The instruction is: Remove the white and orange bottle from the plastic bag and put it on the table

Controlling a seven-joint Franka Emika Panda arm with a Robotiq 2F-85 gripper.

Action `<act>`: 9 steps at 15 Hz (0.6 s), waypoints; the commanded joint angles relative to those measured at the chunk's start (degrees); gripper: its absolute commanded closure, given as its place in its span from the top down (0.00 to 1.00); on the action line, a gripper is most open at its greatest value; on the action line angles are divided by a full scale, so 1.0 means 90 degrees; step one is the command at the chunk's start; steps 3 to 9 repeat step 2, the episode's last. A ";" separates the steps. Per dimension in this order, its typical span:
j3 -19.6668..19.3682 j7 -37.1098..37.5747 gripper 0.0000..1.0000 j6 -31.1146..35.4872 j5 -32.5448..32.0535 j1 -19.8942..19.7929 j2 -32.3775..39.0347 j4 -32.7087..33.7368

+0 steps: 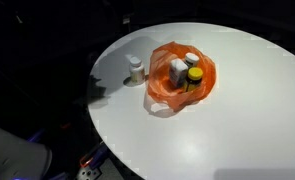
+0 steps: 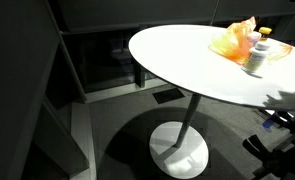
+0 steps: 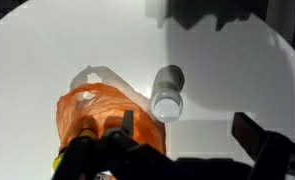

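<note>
An orange plastic bag (image 1: 179,82) lies open on the round white table (image 1: 237,120). It holds a white bottle (image 1: 177,69), a white-capped one (image 1: 192,58) and a dark yellow-capped one (image 1: 194,77). Another white bottle with a white cap (image 1: 136,69) stands upright on the table beside the bag; no orange shows on it. In the wrist view this bottle (image 3: 168,92) stands right of the bag (image 3: 92,115). My gripper (image 3: 187,128) is open and empty above the table, well away from the bottle. The gripper shows at the lower right of the second exterior view.
The bag (image 2: 235,41) and the standing bottle (image 2: 257,56) sit near the table edge in an exterior view. The table has a single pedestal foot (image 2: 181,150). The surroundings are dark. An arm shadow (image 1: 99,86) falls on the table edge.
</note>
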 commanded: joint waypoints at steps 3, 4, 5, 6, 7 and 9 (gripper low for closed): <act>0.0046 -0.0018 1.00 -0.0007 0.0018 -0.0051 0.0037 0.0003; 0.0046 -0.0018 1.00 -0.0007 0.0018 -0.0051 0.0037 0.0003; 0.0046 -0.0018 1.00 -0.0007 0.0018 -0.0051 0.0037 0.0003; 0.0046 -0.0018 1.00 -0.0007 0.0018 -0.0051 0.0037 0.0003; 0.0046 -0.0018 1.00 -0.0007 0.0018 -0.0051 0.0037 0.0003; 0.0046 -0.0018 1.00 -0.0007 0.0018 -0.0051 0.0037 0.0003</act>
